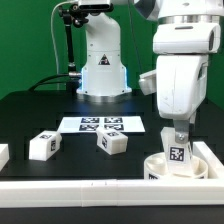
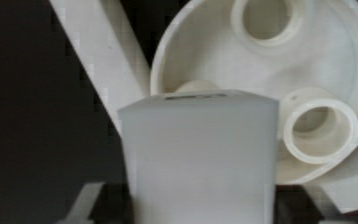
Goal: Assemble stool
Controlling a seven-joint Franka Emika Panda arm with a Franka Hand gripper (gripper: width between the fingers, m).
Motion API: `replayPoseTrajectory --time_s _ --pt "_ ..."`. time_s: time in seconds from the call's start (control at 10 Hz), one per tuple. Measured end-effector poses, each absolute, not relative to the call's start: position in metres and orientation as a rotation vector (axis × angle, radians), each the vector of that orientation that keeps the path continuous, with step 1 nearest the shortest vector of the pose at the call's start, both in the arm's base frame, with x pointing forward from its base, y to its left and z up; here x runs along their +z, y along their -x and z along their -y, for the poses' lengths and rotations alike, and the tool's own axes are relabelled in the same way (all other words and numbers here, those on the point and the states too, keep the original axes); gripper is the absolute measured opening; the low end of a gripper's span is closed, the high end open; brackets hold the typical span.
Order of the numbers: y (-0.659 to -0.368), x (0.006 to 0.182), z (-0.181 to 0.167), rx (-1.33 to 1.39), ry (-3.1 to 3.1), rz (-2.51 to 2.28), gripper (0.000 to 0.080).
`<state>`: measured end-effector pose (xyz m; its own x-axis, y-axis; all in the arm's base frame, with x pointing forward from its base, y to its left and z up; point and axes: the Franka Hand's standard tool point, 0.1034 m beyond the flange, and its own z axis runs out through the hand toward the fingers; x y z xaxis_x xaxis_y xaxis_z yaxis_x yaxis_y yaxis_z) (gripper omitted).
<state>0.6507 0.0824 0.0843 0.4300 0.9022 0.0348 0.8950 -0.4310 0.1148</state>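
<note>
Standing upright between the fingers [image 1: 170, 137], one leg [image 1: 177, 154] has its long axis vertical, its marker tag facing the camera and its lower end down at the seat [image 1: 198, 161]. The seat lies flat on the bench [image 1: 30, 115] at the near corner on the exterior view's right, tucked against the rim bars [image 1: 100, 188]. The fingers stand part-way open, one on each side of the leg at about its width; whether the pads press on it cannot be told. The wrist view shows the leg [image 2: 194, 150] filling the foreground, with the seat [image 2: 211, 60] behind it and a raised round socket [image 2: 318, 132] just beside the leg's end. Judgement: the leg's end is already in its own socket, hidden behind it, and the coming move is to turn the leg in. Two loose legs [image 1: 42, 146] [image 1: 112, 143] lie well apart from the seat toward the exterior view's left, with part of another white piece [image 1: 3, 155] at that edge. The marker board [image 1: 100, 125] lies farther back. Only the leg stands between the fingers and the seat.
</note>
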Motion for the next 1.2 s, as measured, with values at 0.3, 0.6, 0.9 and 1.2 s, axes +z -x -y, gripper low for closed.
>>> replayPoseTrajectory --time_s 0.3,0.6,0.9,1.2 --pt "-0.6506 0.0839 -0.0809 0.152 -2.791 -1.288 0.0336" --pt "-0.6514 0.0834 -0.0775 0.146 -2.971 -0.859 0.0337" --pt "-0.6529 0.0827 -0.0767 0.180 -3.071 -0.447 0.0338" --pt "-0.6539 0.0827 -0.0769 0.199 -3.102 -0.237 0.0338"
